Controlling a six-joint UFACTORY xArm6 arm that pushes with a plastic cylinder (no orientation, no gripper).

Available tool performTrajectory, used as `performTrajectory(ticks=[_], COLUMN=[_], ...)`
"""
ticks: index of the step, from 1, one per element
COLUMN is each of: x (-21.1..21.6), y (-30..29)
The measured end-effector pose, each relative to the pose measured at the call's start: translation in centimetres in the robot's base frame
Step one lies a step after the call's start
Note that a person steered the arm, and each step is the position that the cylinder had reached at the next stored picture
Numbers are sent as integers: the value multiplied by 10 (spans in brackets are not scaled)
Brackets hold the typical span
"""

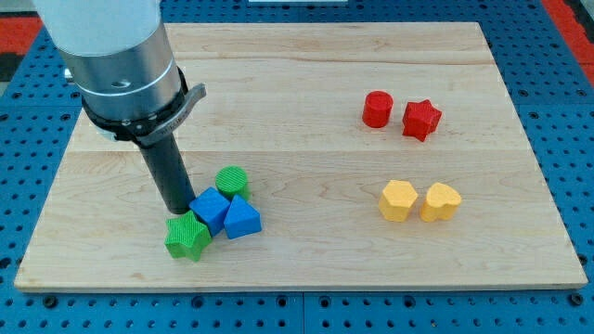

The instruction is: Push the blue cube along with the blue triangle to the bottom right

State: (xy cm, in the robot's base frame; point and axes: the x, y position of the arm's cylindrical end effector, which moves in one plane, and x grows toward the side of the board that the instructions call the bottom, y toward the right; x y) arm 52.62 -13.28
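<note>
The blue cube [211,209] lies at the board's lower left, touching the blue triangle [242,219] on its right. My tip [178,210] stands at the cube's left edge, touching or nearly touching it. A green star [187,236] sits just below my tip and the cube. A green cylinder [231,181] sits just above the two blue blocks.
A red cylinder [377,109] and a red star [420,119] lie at the upper right. A yellow hexagon [398,199] and a yellow heart [440,201] lie at the right middle. The wooden board [306,74] rests on a blue perforated table.
</note>
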Motion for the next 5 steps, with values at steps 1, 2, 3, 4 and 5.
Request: performTrajectory(ticks=[1, 2, 3, 4, 5], x=[8, 9, 13, 18, 21], y=[14, 21, 28, 55, 84])
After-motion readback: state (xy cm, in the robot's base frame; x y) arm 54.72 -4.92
